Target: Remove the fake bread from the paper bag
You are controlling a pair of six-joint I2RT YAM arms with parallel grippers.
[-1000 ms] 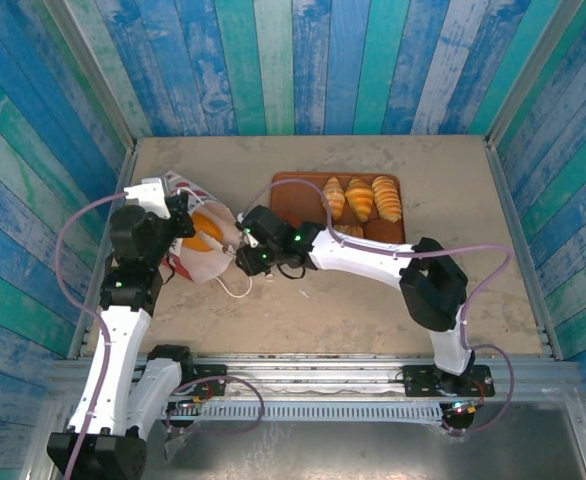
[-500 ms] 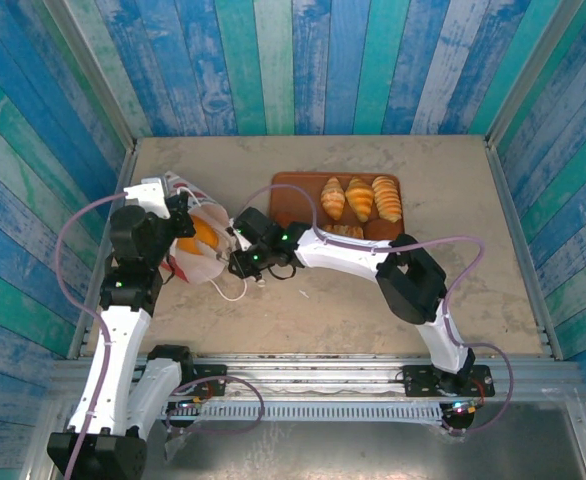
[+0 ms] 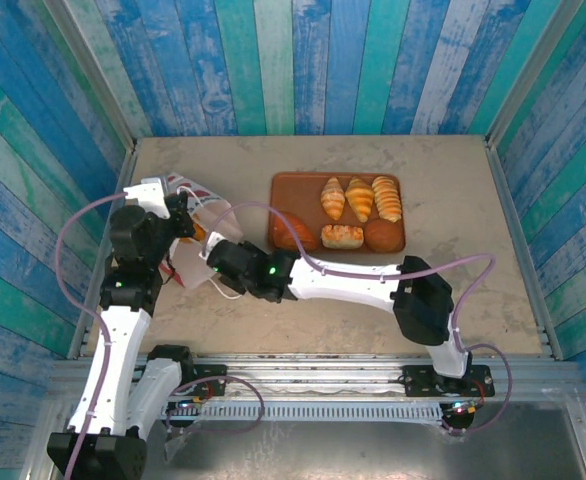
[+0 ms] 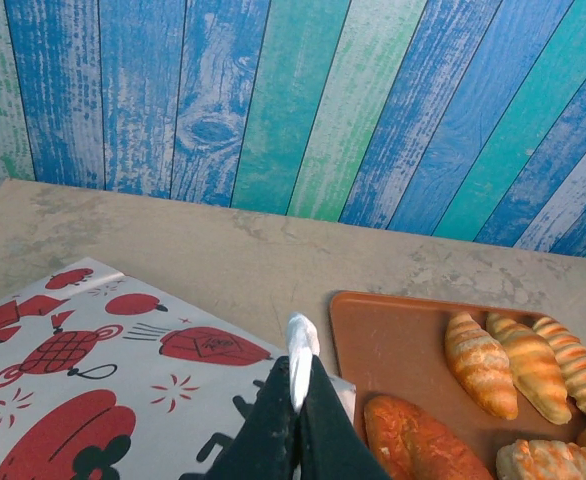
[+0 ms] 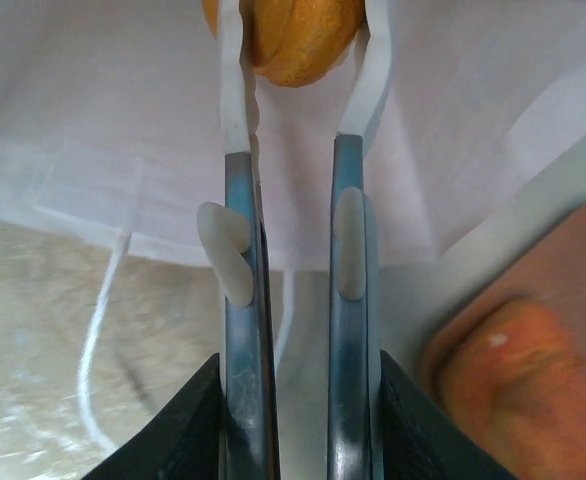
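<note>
Here, a golden bun sits inside the paper bag with both grippers at the mouth.
At the bag's rim, the left gripper pinches thin white paper flat between pressed-together fingers, likely to keep the limp mouth open. The bag lies on its side, printed red. Reaching into the bag, the right gripper clasps the smooth, rounded bun between white pads. Right of the bag, a flat brown tray carries ridged croissants and glossy rolls.
</note>
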